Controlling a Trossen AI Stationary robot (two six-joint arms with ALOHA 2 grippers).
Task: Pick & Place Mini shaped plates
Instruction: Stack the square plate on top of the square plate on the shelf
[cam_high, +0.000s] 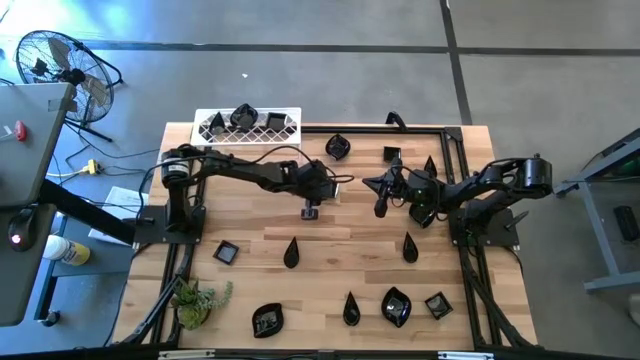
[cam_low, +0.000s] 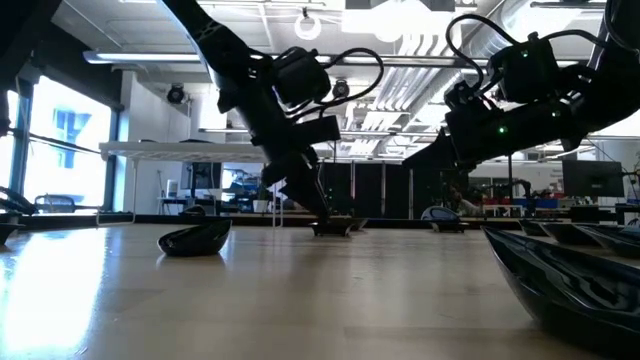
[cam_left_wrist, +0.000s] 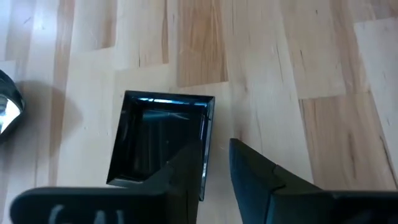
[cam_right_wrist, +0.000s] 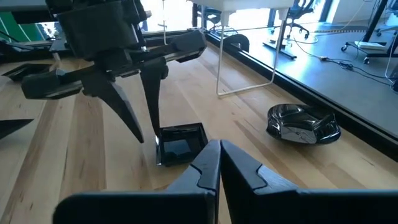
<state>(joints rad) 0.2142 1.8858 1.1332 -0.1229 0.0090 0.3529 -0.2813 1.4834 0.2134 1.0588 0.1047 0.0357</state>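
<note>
A square mini plate (cam_left_wrist: 158, 140), glossy black, rests flat on its base on the wooden table near the middle (cam_high: 311, 212). My left gripper (cam_left_wrist: 214, 148) slants down over the plate's right-hand wall (cam_left_wrist: 207, 134). It is mostly shut, one finger over the dish and one outside. My right gripper (cam_right_wrist: 219, 148) hovers shut a little to the right of it (cam_high: 380, 205), pointing toward the left gripper and touching nothing. Several more black plates lie around, such as a teardrop (cam_high: 291, 252) and a leaf shape (cam_right_wrist: 303, 123). My left gripper straddles one side wall (cam_left_wrist: 208, 155) of the square plate, slanting down from the table's left. One finger (cam_left_wrist: 186, 168) is over the hollow. The other (cam_left_wrist: 249, 171) is outside, with bare wood showing between it and the wall. I cannot tell whether the inner finger touches.
A white lattice rack (cam_high: 250, 125) at the far left holds three dark items. A green plant (cam_high: 200, 298) sits at the near left. Plates lie along the near edge (cam_high: 396, 306) and far right (cam_high: 391, 153). Bare wood lies between the two grippers.
</note>
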